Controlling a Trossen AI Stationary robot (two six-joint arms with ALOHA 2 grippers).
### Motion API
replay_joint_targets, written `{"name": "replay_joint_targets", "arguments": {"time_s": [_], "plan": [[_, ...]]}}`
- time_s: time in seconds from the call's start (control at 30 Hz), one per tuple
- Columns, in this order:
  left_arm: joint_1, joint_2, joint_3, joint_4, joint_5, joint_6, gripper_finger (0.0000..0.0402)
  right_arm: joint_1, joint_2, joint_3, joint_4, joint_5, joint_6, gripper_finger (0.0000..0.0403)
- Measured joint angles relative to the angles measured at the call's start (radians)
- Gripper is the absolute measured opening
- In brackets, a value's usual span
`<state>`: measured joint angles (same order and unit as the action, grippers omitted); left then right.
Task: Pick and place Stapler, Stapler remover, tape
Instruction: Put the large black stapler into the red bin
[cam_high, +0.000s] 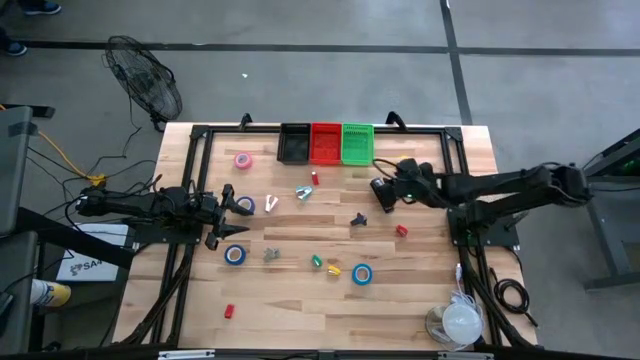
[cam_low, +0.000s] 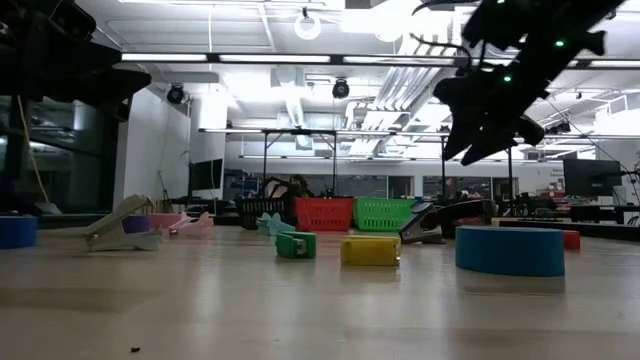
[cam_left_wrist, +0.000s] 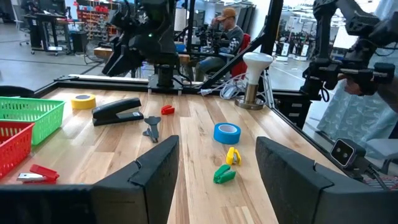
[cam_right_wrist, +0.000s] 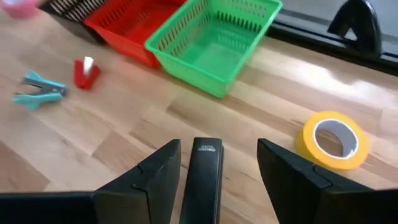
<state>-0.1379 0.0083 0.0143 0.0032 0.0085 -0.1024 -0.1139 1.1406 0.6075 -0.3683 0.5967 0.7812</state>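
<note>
A black stapler (cam_right_wrist: 205, 171) lies flat on the wooden table near the green basket (cam_right_wrist: 214, 37). My right gripper (cam_right_wrist: 219, 149) hangs open above it, tipped downward, with a finger showing on either side of the stapler and clear of it. Beside the stapler lies a yellow tape roll (cam_right_wrist: 333, 140). A teal staple remover (cam_right_wrist: 37, 90) and a red one (cam_right_wrist: 84, 71) lie farther toward the table's left. My left gripper (cam_high: 243, 215) waits open and level at the table's left side, next to a blue tape roll (cam_high: 245, 205).
Black (cam_high: 295, 143), red (cam_high: 326, 143) and green (cam_high: 357, 143) baskets stand in a row at the far edge. Scattered about are a white stapler (cam_high: 270, 202), a pink tape roll (cam_high: 243, 160), blue tape rolls (cam_high: 361, 273), a black remover (cam_high: 358, 220) and small clips. A white lamp (cam_high: 460, 322) stands near right.
</note>
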Motion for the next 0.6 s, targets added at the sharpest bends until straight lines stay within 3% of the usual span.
{"name": "replay_joint_targets", "arguments": {"time_s": [0.4, 0.6], "plan": [[0.000, 0.000, 0.000, 0.000, 0.000, 0.000, 0.0211, -0.059, 0.291, 0.189, -0.211, -0.144, 0.108, 0.0204], [0.000, 0.000, 0.000, 0.000, 0.000, 0.000, 0.0211, -0.075, 0.376, 0.227, -0.312, -0.143, 0.164, 0.0204]]}}
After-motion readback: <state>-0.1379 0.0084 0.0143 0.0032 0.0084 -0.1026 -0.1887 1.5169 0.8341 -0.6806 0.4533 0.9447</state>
